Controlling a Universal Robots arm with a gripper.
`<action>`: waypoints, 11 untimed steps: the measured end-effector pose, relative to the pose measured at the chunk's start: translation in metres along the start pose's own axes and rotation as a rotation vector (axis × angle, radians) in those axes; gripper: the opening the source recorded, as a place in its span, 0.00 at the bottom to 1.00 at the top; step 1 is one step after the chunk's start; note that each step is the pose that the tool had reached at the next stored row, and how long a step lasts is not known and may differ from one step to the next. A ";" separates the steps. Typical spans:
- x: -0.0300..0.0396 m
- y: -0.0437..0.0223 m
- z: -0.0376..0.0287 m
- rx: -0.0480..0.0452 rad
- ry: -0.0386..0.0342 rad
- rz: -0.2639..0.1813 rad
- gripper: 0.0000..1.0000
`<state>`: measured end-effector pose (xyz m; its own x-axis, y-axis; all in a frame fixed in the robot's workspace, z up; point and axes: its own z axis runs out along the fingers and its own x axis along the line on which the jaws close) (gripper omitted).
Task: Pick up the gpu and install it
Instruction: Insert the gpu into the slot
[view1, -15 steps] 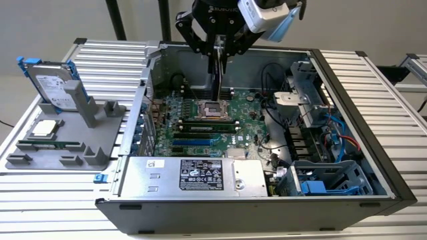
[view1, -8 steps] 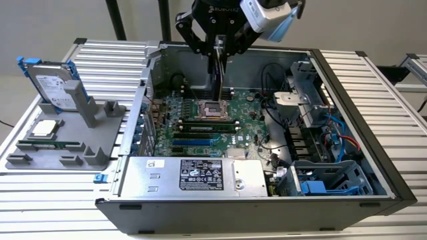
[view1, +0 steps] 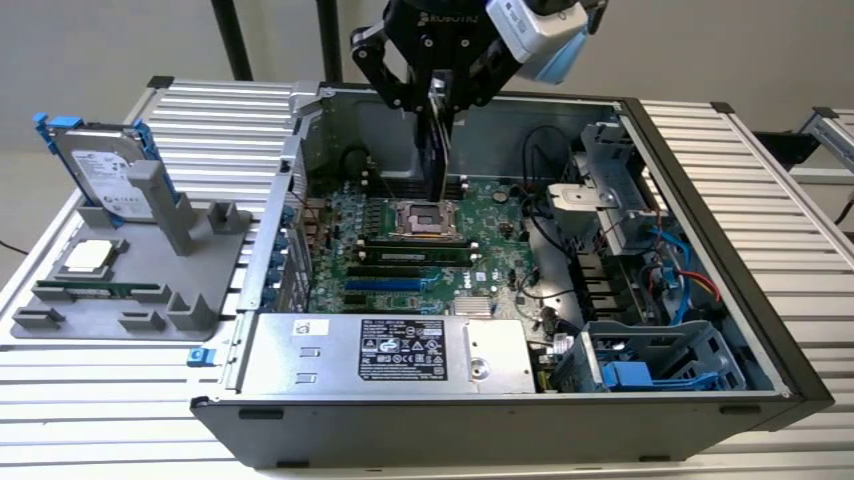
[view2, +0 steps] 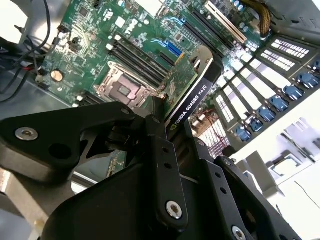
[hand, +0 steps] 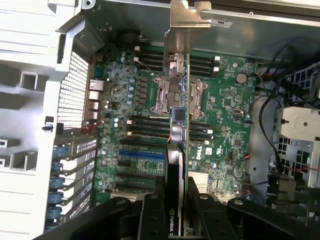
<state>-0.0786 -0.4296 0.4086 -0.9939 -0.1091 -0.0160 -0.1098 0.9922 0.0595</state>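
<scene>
You've got the open computer case (view1: 467, 430) with the motherboard (view1: 501, 215) flat on its floor, and your gripper (view1: 438, 100) is above the board. It's clamped narrow on the gpu (view1: 434, 150), which hangs edge-on just over the CPU socket (view1: 424, 215), not seated in any slot. In the first wrist view the card's silver bracket (hand: 182, 25) sits at the end away from the gripper.
</scene>
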 end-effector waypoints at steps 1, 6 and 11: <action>0.0000 0.0000 0.0000 -0.0001 0.0004 -0.008 0.00; 0.0000 0.0000 0.0000 -0.0009 0.0032 -0.054 0.00; 0.0000 0.0000 0.0000 -0.0014 0.0053 -0.089 0.00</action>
<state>-0.0786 -0.4296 0.4086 -0.9802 -0.1975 -0.0161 -0.1981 0.9784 0.0595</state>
